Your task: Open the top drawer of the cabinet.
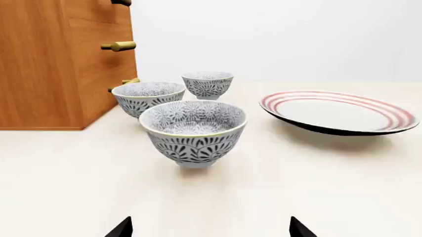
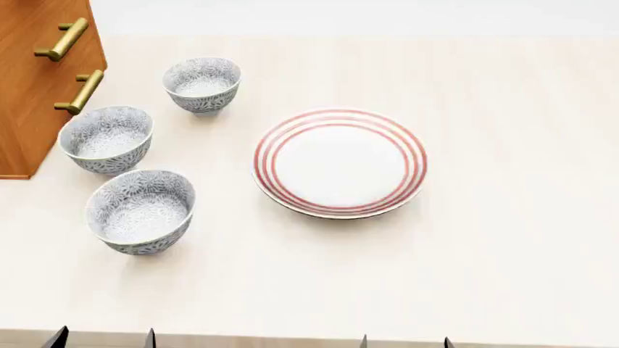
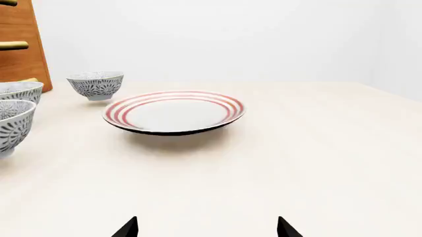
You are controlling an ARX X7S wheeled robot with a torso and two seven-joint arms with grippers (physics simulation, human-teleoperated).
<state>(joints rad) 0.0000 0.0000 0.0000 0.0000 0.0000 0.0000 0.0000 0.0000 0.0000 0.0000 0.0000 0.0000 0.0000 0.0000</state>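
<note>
The orange-brown cabinet stands at the table's far left, its top cut off by the frame. Two brass bar handles show on its front in the head view. The left wrist view shows the cabinet with three handles, the highest at the frame's edge. I cannot tell which drawer is the top drawer; every drawer front I see sits flush and shut. My left gripper is open and empty at the table's near edge, far from the cabinet. My right gripper is open and empty too.
Three grey patterned bowls stand in a line beside the cabinet's front, the nearest right ahead of my left gripper. A white plate with red rings lies mid-table, ahead of my right gripper.
</note>
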